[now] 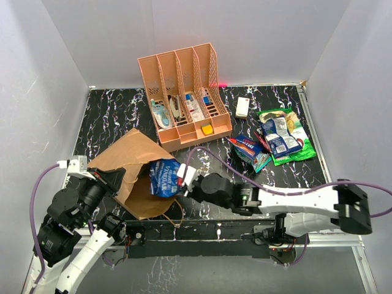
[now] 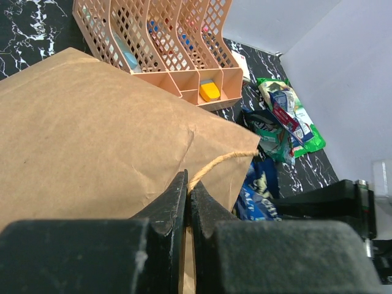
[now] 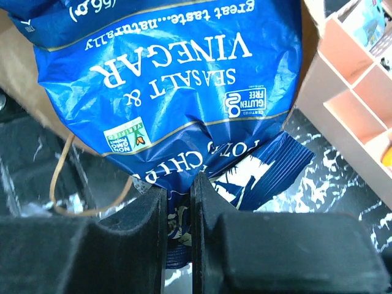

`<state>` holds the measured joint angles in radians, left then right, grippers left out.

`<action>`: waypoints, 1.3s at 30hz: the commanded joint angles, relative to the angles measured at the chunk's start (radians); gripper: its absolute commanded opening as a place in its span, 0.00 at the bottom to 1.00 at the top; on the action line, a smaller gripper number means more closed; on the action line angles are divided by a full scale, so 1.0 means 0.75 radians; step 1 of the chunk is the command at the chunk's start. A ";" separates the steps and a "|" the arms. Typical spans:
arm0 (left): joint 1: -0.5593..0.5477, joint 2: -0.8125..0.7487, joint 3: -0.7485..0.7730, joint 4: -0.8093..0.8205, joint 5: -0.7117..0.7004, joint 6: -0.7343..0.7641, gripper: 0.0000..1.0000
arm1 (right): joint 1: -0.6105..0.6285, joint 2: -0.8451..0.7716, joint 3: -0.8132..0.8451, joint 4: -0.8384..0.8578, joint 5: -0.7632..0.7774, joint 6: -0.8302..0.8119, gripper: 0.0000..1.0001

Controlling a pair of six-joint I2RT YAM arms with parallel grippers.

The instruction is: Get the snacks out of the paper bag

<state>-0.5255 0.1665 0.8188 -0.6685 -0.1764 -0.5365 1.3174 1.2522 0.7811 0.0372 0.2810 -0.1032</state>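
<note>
1. From above, the paper bag [image 1: 125, 162] lay on its side on the worktop [image 1: 110, 113]. A blue packet [image 1: 163, 177] sat at its open mouth, partly out. The other snacks [image 1: 278, 138] lay well apart on the right
2. In the left wrist view, the left tool [image 2: 187, 184] was pinched together on the bag's string handle [image 2: 217, 160]. The bag looked thin and light, so I think it would slide or rip if nothing held it
3. In the right wrist view, the right tool [image 3: 179, 196] was clamped on the flat crimped end of the blue packet. The packet looked shiny, puffy and light. I think it was slippery, and the chips inside would crack if squeezed, so that flat end was the best place to hold
</note>
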 commanded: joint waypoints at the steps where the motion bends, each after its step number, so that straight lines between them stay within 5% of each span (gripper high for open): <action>1: 0.007 0.037 -0.002 -0.006 -0.025 -0.004 0.00 | 0.000 -0.217 -0.033 -0.255 -0.063 0.029 0.08; 12: 0.017 0.068 -0.002 -0.002 -0.007 0.001 0.00 | 0.000 -0.714 -0.075 -0.500 -0.084 0.192 0.08; 18: 0.028 0.089 -0.004 0.007 0.016 0.008 0.00 | -0.001 -0.705 0.037 -0.404 0.587 0.385 0.08; 21: 0.040 0.089 -0.007 0.014 0.036 0.014 0.00 | -0.010 -0.579 0.075 -0.267 1.050 0.278 0.08; 23: 0.044 0.077 -0.010 0.014 0.033 0.014 0.00 | -0.094 -0.478 0.100 -0.155 1.164 0.148 0.08; 33: 0.044 0.004 -0.020 0.021 0.029 0.012 0.00 | -1.108 -0.191 0.201 -0.279 0.483 0.469 0.08; 39: 0.045 0.004 -0.021 0.025 0.039 0.016 0.00 | -1.436 -0.039 0.134 -0.385 0.160 0.709 0.08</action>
<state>-0.4984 0.1692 0.8101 -0.6666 -0.1570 -0.5354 0.3241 1.1854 0.8867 -0.2234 0.5835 0.2768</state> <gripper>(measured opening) 0.013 0.164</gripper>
